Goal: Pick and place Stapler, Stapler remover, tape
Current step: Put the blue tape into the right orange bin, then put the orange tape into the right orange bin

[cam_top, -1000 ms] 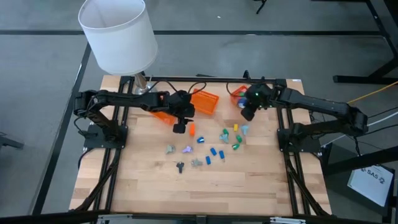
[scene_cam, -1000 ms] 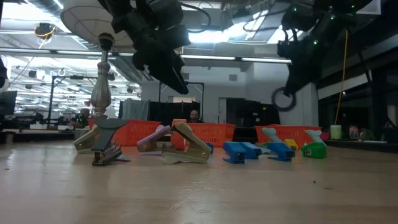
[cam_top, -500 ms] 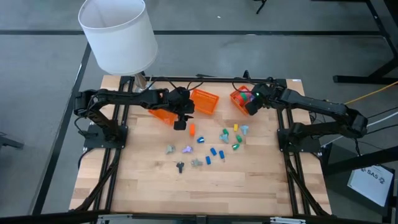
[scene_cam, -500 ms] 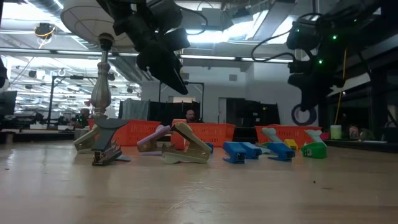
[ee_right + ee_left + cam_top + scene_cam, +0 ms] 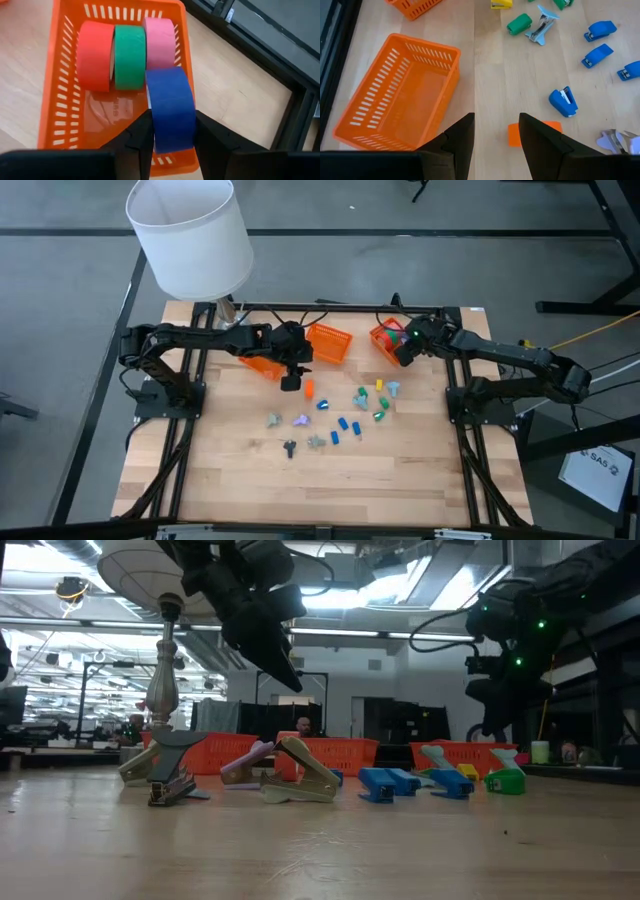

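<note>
My right gripper (image 5: pixel 170 142) is shut on a blue tape roll (image 5: pixel 170 107) in the orange basket (image 5: pixel 55 100) at the table's far right, beside red (image 5: pixel 95 55), green (image 5: pixel 129 56) and pink (image 5: pixel 159 42) rolls standing on edge. My left gripper (image 5: pixel 496 135) hangs open over the table, above a small orange block (image 5: pixel 516 135) and next to an empty orange basket (image 5: pixel 400 107). Blue staplers (image 5: pixel 563 100), a green one (image 5: pixel 520 23) and a pale staple remover (image 5: pixel 542 30) lie on the wood beyond it. My right gripper pinches the blue roll between its two fingers, one on each flat side (image 5: pixel 152 131), at the part of the ring nearest the wrist. The fingers slant down from above. The roll stands on edge inside the basket; whether its lower end touches the basket floor I cannot tell.
A third orange basket (image 5: pixel 330 343) sits at the far middle of the table. A lamp with a white shade (image 5: pixel 190 235) stands at the far left corner. Several small staplers and removers (image 5: pixel 345 420) are scattered over the table's middle; the near half is bare wood (image 5: pixel 320 490).
My right gripper has carried the blue roll toward the table's far right corner and down into the basket, its wrist turning on the way; in the low view the hanging ring has sunk but is still partly in sight. My left gripper has stayed where it was.
</note>
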